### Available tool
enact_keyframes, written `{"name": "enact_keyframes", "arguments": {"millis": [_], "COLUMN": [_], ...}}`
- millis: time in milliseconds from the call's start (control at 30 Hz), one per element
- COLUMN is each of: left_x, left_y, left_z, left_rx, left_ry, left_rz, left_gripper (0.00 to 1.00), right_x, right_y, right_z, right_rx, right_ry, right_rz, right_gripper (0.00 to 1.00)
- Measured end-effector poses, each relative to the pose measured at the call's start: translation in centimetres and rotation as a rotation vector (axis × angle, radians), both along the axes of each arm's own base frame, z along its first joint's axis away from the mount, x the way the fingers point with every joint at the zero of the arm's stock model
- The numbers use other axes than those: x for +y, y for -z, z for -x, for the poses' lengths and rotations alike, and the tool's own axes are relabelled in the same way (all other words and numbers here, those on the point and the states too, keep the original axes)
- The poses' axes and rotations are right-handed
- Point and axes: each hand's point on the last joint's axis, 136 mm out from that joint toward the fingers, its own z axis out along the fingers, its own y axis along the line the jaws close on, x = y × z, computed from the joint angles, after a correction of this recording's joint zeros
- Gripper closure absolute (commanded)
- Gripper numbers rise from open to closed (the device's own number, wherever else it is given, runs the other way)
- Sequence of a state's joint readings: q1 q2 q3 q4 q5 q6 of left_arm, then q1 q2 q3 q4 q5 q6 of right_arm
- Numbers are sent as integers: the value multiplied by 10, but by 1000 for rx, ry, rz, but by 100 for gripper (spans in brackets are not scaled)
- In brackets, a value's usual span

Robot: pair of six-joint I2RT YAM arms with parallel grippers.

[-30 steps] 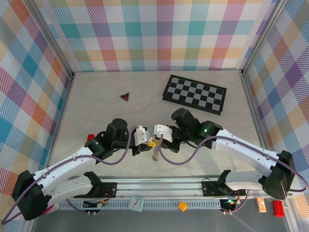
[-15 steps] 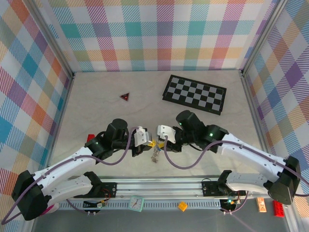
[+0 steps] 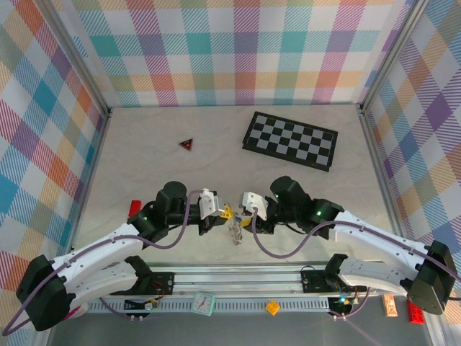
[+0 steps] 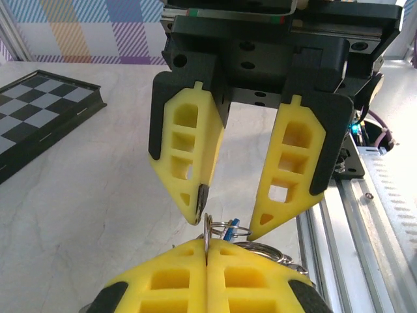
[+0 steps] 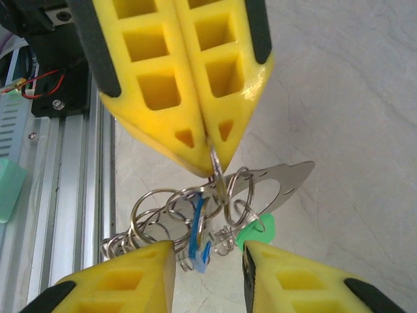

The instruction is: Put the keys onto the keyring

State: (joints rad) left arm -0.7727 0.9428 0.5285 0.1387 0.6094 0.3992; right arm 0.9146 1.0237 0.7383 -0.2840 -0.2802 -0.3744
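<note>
Right wrist view: left tool [image 5: 210, 160] clamped shut on a top link of the keyring [image 5: 155, 207]; blue key [image 5: 198, 240] and green key [image 5: 258, 231] hang amid the keyring; right tool [image 5: 208, 264] half open, holding nothing, just below the keyring

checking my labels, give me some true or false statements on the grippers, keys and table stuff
1. The left gripper is shut on a ring of the keyring. True.
2. The right gripper is clamped shut. False: its jaws stand apart.
3. The red triangle lies on the chessboard. False: it lies on the table, left of the board.
4. The blue key and green key sit among the rings. True.
</note>
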Motion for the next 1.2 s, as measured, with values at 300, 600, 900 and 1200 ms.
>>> {"name": "enact_keyframes", "arguments": {"millis": [300,600,900,1200], "left_x": [-1,-2,-2,-3], "left_y": [-4,-5,-2,-6], "left_z": [1,2,4,4], "left_rx": [-2,0,6,-7], "left_ry": [8,15,24,25], "left_rz": [18,25,23,36], "left_gripper": [100,100,100,100], "right_x": [3,2,6,-3], "right_y": [-5,-3,12,-11], "right_z": [-2,0,1,1], "right_rx": [-15,-10,55,-17], "right_ry": [-1,-10,-28,0], "right_rz": [-19,-12,45,-11], "right_gripper": [89,100,100,81]}}
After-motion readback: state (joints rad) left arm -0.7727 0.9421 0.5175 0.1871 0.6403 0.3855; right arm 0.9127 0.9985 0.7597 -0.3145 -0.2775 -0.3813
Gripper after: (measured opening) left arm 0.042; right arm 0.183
